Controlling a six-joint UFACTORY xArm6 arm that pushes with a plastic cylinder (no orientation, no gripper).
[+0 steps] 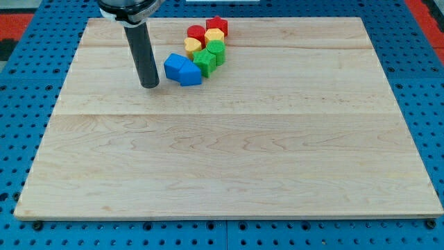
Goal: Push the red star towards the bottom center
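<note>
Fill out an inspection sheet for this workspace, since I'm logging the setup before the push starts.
Surface: pale wooden board, lying on a blue pegboard.
Job's things: red star at the view's top, at the far end of a tight cluster.
Clutter: red block, two yellow blocks, two green blocks, two blue blocks, all packed together below the star.
Grippers: none; my tip rests on the board just left of the blue blocks, not touching them.
Cables: nothing seen.
Surroundings: red area at the view's top corners.
</note>
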